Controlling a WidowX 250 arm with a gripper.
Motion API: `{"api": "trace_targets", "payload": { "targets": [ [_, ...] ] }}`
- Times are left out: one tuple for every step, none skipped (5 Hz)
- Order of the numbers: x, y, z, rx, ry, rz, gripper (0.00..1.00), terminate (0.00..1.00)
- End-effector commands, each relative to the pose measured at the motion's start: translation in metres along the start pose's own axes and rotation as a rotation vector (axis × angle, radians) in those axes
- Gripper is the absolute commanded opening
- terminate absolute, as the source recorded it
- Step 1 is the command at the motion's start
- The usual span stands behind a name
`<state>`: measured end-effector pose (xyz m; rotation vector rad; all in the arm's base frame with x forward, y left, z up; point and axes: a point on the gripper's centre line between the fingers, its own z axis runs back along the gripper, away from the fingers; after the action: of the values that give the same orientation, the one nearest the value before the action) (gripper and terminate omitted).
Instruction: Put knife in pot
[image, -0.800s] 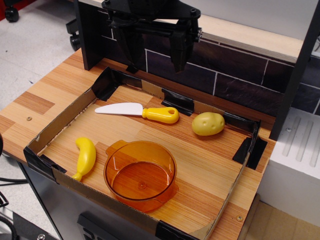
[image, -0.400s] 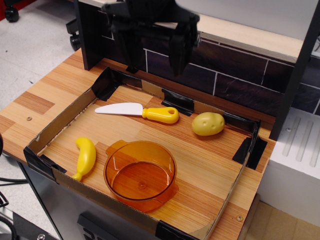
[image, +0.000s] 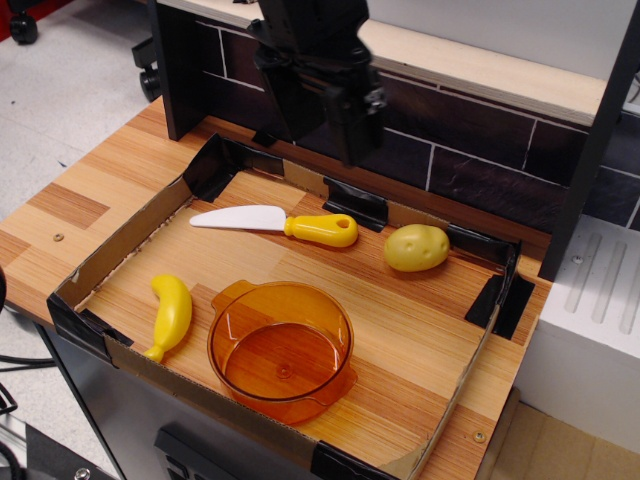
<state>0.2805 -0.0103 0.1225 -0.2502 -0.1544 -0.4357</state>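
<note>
Since the earlier frame your gripper has turned above the knife; I cannot tell its jaw spread. Descend off-centre and you could knock the knife toward the pot.

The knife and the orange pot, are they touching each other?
Apart. The only camera view shows bare wood between the knife and the pot, which sits nearer the front edge.

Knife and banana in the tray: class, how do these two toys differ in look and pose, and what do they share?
The knife has a white blade with a yellow handle; the banana is yellow all over. The knife lies across the far part of the tray, blade pointing left; the banana lies near the front left corner, running front to back. The knife is straighter, the banana curved and plump. Both lie flat, untouched, outside the pot.
</note>
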Motion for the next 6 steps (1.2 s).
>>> {"api": "trace_targets", "payload": {
  "targets": [
    [0.014, 0.027, -0.001, 0.038, 0.058, -0.423, 1.00, 0.00],
    [0.016, 0.038, -0.017, 0.073, 0.048, -0.491, 1.00, 0.00],
    [0.015, 0.053, -0.035, 0.063, 0.003, -0.502, 1.00, 0.00],
    [0.015, 0.063, -0.049, 0.058, -0.026, -0.494, 1.00, 0.00],
    [0.011, 0.065, -0.059, 0.055, -0.012, -0.486, 1.00, 0.00],
    [0.007, 0.068, -0.064, 0.041, 0.004, -0.479, 1.00, 0.00]
  ]
}}
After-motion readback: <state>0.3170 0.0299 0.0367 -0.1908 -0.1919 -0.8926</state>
